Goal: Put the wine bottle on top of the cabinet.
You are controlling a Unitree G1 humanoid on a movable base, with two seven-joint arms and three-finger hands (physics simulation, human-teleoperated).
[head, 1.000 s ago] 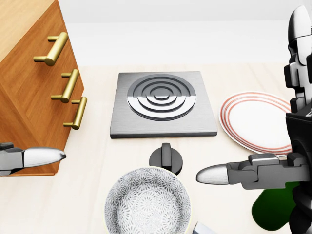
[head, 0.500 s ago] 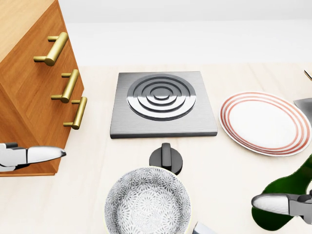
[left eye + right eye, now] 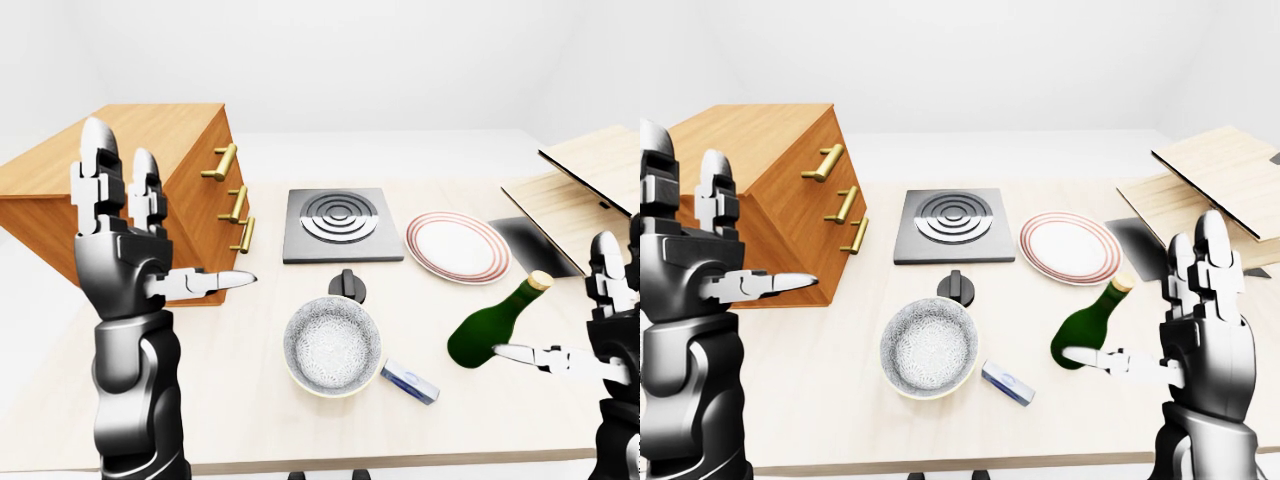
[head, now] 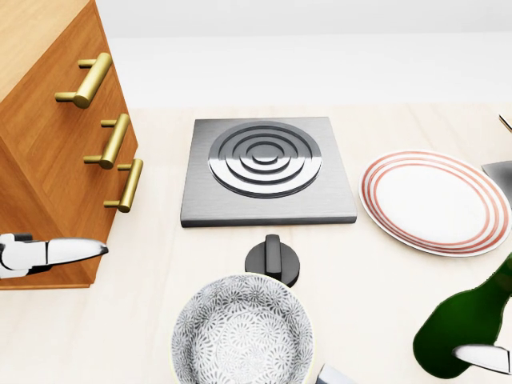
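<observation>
On the pale table, seen from the robot's head:
Wine bottle: green, gold-capped, standing upright on the table at the right of the eye views, neck up; only the dark green body visible at the head view's bottom right.
Cabinet: wooden, at the left of the eye views, standing upright; three brass handles facing the stove plate; top surface bare wood.
Right hand: raised upright just right of the bottle, fingers spread and straight, thumb pointing left along the bottle's base; fingers apart, closed round nothing; whether thumb touches glass, cannot tell.
Left hand: held up beside the cabinet's lower corner, two fingers pointing up, thumb stretched toward the right; fingers apart, gripping nothing.
Stove plate: square, grey, with concentric rings, between cabinet and plate.
Knob: black, just below the stove plate, just above the bowl's rim.
Bowl: round, grey speckled inside, near the bottom centre of the head view.
Plate: white with red rings, right of the stove plate, above the bottle.
Small blue-and-white box: lying flat just right of the bowl.
Wooden boards: stacked at the far right, one tilted over the other.
</observation>
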